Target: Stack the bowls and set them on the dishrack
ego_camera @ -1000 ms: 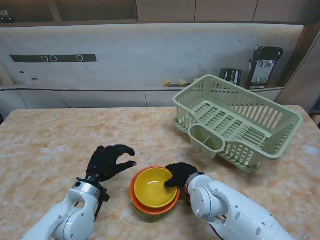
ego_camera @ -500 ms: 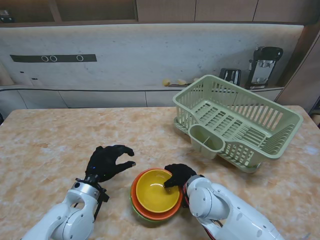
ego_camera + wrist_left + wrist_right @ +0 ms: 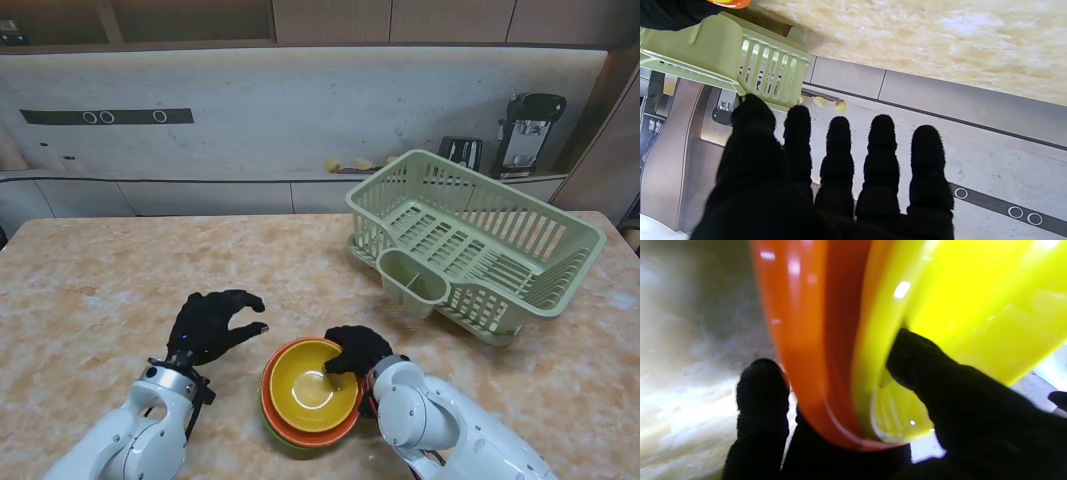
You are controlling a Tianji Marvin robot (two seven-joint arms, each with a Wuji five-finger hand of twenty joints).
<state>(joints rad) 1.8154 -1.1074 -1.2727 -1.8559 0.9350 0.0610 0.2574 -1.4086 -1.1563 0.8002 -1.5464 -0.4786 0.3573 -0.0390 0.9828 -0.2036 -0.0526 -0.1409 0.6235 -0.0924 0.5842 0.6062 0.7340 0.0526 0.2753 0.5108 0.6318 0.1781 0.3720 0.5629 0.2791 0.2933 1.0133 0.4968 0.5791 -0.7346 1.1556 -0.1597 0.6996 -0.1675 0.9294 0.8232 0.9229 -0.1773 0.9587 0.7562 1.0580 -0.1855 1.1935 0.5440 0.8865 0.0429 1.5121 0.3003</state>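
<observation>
A yellow bowl (image 3: pixel 305 383) sits nested in an orange bowl (image 3: pixel 272 402), with a green bowl's rim (image 3: pixel 277 436) just showing under them. My right hand (image 3: pixel 355 350) is shut on the stack's right rim, thumb inside the yellow bowl (image 3: pixel 973 306) and fingers under the orange bowl (image 3: pixel 803 340). The stack looks tilted and held near the table's front edge. My left hand (image 3: pixel 212 323) hovers open just left of the stack, fingers spread and holding nothing. The pale green dishrack (image 3: pixel 470 240) stands at the far right of the table and also shows in the left wrist view as the dishrack (image 3: pixel 723 56).
The marble table top (image 3: pixel 100 290) stretches to the left and behind the bowls. A cutlery cup (image 3: pixel 412 280) hangs on the dishrack's near corner. A dark appliance (image 3: pixel 528 128) and small yellow items (image 3: pixel 345 164) sit on the back counter.
My right hand has risen a little; the bowl stack is at about the same place, and the green bowl's rim still shows beneath. The left hand has shifted slightly.
</observation>
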